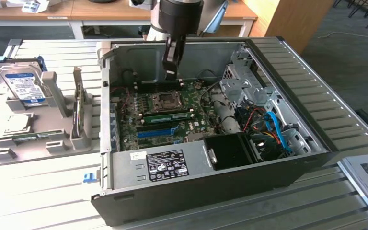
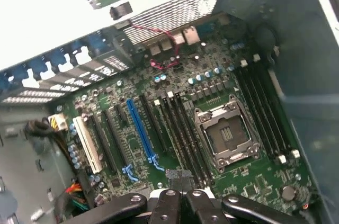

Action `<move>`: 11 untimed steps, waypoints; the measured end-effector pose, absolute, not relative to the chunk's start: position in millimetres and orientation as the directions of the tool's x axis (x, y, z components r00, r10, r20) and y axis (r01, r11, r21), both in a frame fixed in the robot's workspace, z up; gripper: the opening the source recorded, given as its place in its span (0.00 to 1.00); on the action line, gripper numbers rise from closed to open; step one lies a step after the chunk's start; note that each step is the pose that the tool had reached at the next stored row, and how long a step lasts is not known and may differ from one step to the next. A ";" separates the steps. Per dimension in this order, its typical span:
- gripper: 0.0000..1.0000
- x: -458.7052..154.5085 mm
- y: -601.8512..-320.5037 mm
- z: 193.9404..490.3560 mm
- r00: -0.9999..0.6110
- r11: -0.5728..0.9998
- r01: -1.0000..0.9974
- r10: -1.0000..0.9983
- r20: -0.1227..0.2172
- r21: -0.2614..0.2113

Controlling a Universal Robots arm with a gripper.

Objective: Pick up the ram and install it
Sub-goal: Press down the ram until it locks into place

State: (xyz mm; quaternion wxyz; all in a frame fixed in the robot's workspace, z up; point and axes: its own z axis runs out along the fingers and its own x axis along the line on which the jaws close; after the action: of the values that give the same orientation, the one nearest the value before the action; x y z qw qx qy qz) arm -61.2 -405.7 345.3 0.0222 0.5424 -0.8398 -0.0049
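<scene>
The pincer (image 1: 172, 74), shut with nothing seen between its tips, hangs over the memory slots on the near side of the square metal processor socket (image 1: 166, 99). The ram (image 1: 166, 116), a long thin green stick, sits just beside the socket's near side, its long axis crosswise to the pincer's approach.

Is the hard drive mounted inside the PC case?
No, the hard drive stands upright in the grey holder outside the case, on the exterior view's left.
</scene>
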 end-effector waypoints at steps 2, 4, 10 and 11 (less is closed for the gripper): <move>0.10 -61.2 -405.7 345.2 -0.443 0.444 -0.895 -0.896 0.032 0.032; 0.10 -61.2 -405.7 345.2 -0.476 0.477 -0.878 -0.879 0.032 0.032; 0.10 -61.3 -405.7 344.9 -0.569 0.570 -0.821 -0.822 0.032 0.032; 0.10 -61.2 -405.7 344.8 -0.584 0.585 -0.811 -0.811 0.032 0.032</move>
State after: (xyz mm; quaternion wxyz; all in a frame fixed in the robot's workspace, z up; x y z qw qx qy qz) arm -61.2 -405.7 344.8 0.0216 0.4556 -0.8899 -0.0071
